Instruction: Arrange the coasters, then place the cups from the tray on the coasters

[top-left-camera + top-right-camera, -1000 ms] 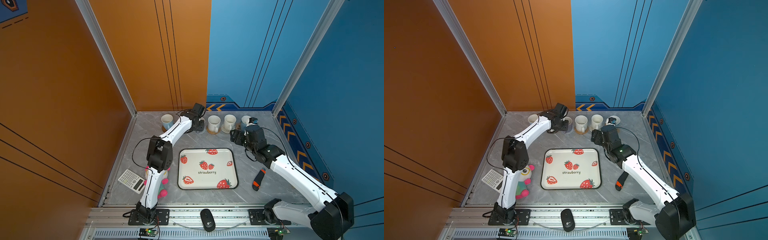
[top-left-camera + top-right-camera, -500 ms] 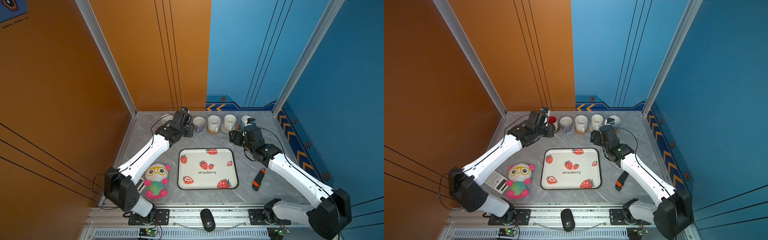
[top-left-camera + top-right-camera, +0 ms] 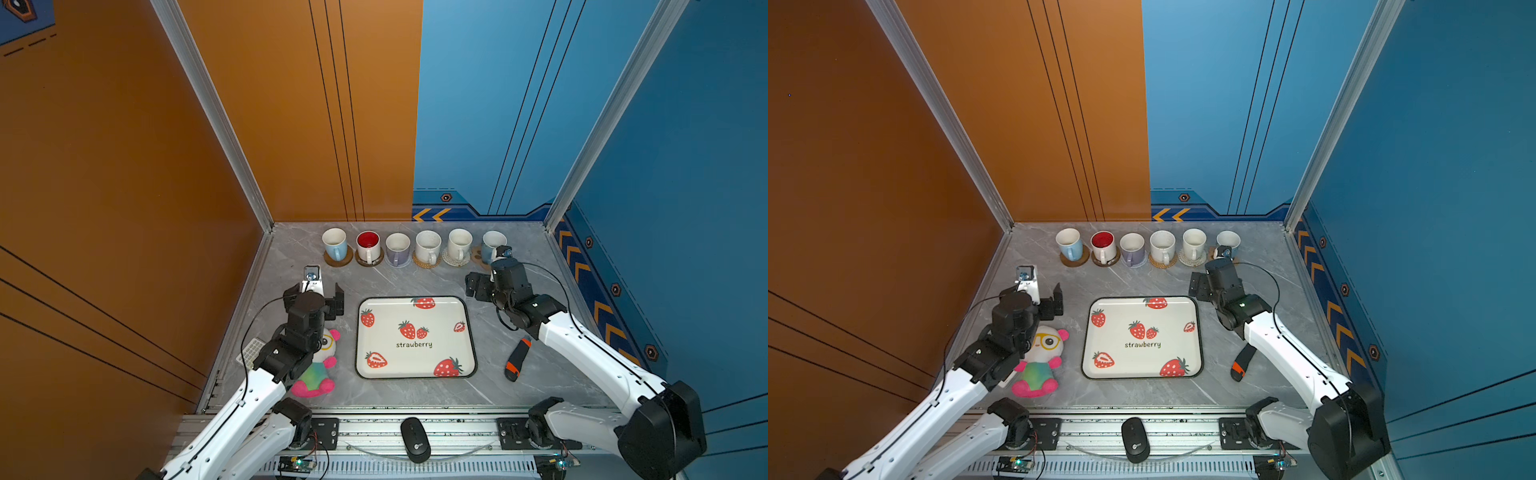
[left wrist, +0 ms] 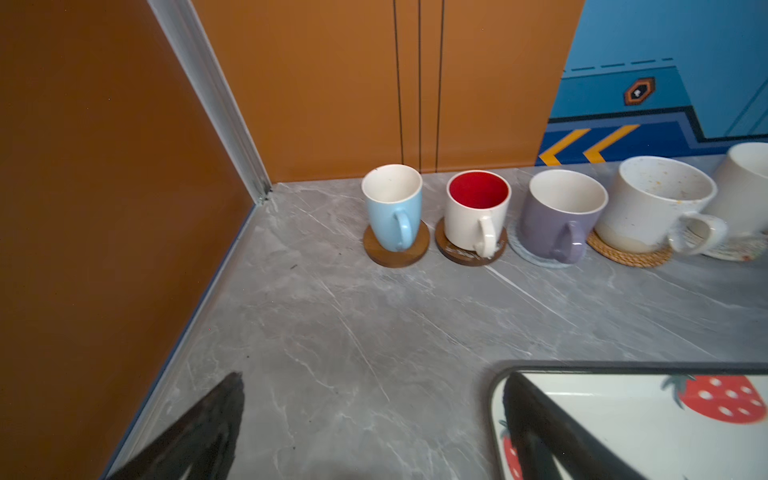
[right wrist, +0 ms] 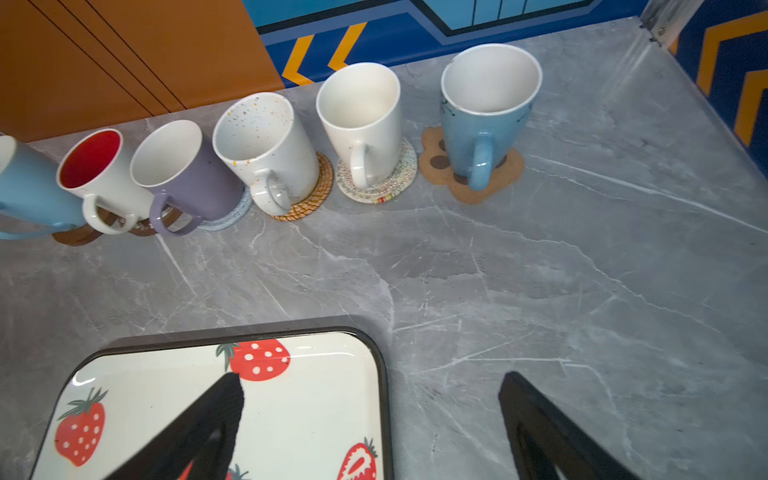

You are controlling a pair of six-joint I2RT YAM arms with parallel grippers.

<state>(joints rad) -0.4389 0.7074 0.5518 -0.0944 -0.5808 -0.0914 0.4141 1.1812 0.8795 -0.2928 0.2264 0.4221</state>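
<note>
Grey marble-look tabletop [image 3: 415, 278] carries six handled ceramic cups [image 3: 428, 246] in a row along the back wall. Each stands upright on its own coaster [image 4: 395, 257]. From the left they are a light blue mug [image 3: 335, 244], a white mug with red inside [image 3: 368, 245], then lavender, speckled white, plain white, and a second light blue mug [image 5: 486, 120] on a tan paw-print mat [image 5: 509, 172]. A white strawberry-print tray with a dark rim [image 3: 415, 361] lies mid-table, nearer the front. The left gripper [image 4: 372, 376] hovers beside its far left corner, jaws spread wide, holding nothing. The right gripper [image 5: 372, 375] hangs over the far right corner, equally wide apart.
</note>
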